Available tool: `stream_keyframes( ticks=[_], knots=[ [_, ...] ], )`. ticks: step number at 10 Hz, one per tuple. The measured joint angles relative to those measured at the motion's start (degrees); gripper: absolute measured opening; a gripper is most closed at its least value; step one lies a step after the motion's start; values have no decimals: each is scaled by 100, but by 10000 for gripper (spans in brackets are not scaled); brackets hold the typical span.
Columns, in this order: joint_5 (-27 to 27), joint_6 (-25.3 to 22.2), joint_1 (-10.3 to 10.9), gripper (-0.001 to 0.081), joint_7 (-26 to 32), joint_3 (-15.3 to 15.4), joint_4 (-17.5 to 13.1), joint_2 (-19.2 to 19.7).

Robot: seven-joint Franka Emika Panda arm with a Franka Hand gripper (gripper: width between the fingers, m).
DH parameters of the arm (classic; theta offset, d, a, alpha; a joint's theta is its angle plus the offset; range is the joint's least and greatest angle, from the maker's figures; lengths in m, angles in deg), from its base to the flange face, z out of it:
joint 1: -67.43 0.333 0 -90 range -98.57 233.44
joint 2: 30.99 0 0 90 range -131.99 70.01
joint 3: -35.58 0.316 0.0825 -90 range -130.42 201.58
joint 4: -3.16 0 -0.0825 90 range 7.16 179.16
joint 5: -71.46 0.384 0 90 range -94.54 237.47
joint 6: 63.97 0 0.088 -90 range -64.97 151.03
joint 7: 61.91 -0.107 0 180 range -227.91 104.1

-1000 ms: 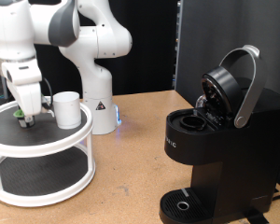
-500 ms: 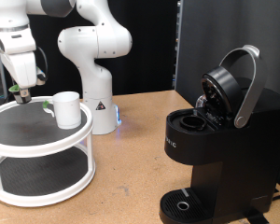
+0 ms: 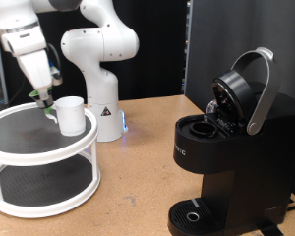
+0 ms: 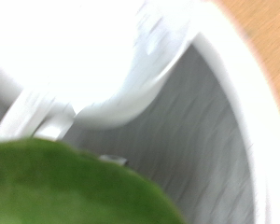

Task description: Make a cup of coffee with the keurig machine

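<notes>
Rising gripper (image 3: 43,99), now nearer cup (image 3: 71,115)

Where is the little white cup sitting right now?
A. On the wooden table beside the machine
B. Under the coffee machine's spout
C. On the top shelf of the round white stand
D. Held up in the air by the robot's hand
C: the cup stands on the top shelf of the round white stand, at the exterior view's left, far from the keurig machine, with the hand just beside it.

Glossy white, rounded arm (image 3: 88,39) segments; grey joint bands; small black triangle marking on base.
</notes>
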Motion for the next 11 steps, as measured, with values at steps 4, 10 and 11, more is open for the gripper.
stream_keyframes(
  ticks=[4,10,11],
  knots=[
    [978,-118,253,460,-1005,409,-179,-92],
    [1456,-503,773,460,-1324,794,-333,64],
    [1604,-412,848,460,-1636,924,-378,109]
  ],
)
